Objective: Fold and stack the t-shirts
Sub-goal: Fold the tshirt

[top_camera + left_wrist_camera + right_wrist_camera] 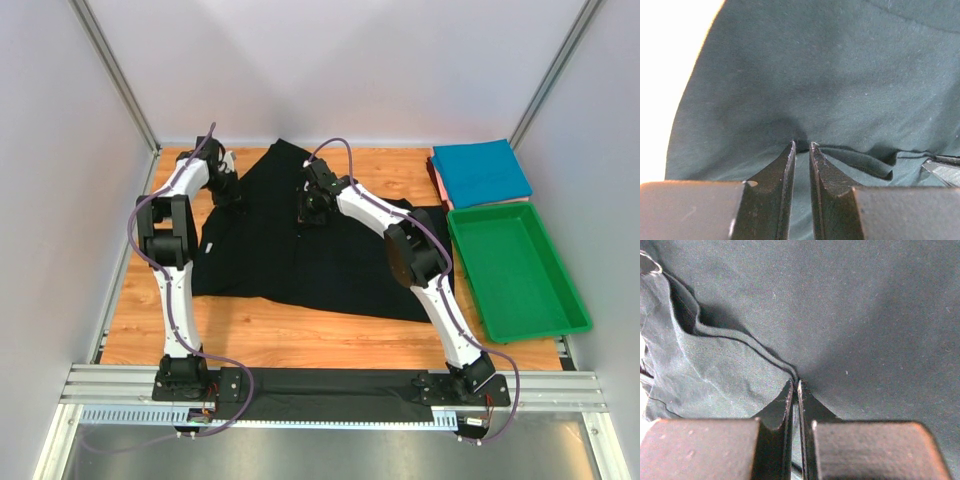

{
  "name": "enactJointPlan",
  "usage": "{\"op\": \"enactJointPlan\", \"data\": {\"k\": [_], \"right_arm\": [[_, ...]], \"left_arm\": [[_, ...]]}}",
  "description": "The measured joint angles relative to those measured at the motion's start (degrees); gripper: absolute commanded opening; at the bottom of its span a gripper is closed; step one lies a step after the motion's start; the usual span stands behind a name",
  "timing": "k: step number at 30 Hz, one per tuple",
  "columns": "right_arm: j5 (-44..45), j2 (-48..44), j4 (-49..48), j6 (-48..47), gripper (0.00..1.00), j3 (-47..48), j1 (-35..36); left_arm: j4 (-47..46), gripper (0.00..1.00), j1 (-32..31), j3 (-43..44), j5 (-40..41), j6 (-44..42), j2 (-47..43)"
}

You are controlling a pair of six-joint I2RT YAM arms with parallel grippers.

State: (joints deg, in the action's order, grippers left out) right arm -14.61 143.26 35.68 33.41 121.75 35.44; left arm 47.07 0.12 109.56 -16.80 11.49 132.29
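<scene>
Your ref pt is the green tray [512, 268], sitting on the wood table [300, 335]. The black t-shirt [330, 270] lies spread out just left of the tray, its right edge close to the tray's left rim, w/ a peak of cloth pointing to the far side. Just beyond the tray's far rim you see the teal t-shirt [482, 172], folded flat, lying on the reddish t-shirt [436, 180], of which only a thin strip shows along the left side. Your right gripper [308, 215] is down on the black t-shirt, well left of the tray and abt level w/ its far rim. Your left gripper [228, 192] is further left again, at the shirt's far-left edge. In the left wrist view the left gripper [801, 146] has its jaws drawn narrow, only a slit btwn them, and the cloth [815, 75] puckers into the tips, so it's pinching the black t-shirt; a hem fold runs off to the right of the tips. In the right wrist view the right gripper [794, 385] is closed nearly tip to tip on a folded edge of the same shirt [865, 315], w/ the seam running up-left from the tips.
</scene>
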Motion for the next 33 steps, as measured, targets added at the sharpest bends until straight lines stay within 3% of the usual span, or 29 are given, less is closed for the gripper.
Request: {"op": "enactJointPlan", "data": {"k": [9,16,33], "right_arm": [[-0.04,-0.13,-0.44,0.24,0.04,-0.46,0.0],[-0.02,-0.33,-0.81,0.2,0.0,-0.83,0.0],[0.61,-4.94,-2.6,0.24,0.0,-4.61,0.0]], "left_arm": [[-1.31,0.23,-1.22,-2.05,-0.28,-0.35,-0.39],[-1.73,0.0,-1.22,-2.71,0.39,-0.7,-0.74],[-0.74,0.0,-1.99,-1.05,6.05,0.02,-4.76]]}}
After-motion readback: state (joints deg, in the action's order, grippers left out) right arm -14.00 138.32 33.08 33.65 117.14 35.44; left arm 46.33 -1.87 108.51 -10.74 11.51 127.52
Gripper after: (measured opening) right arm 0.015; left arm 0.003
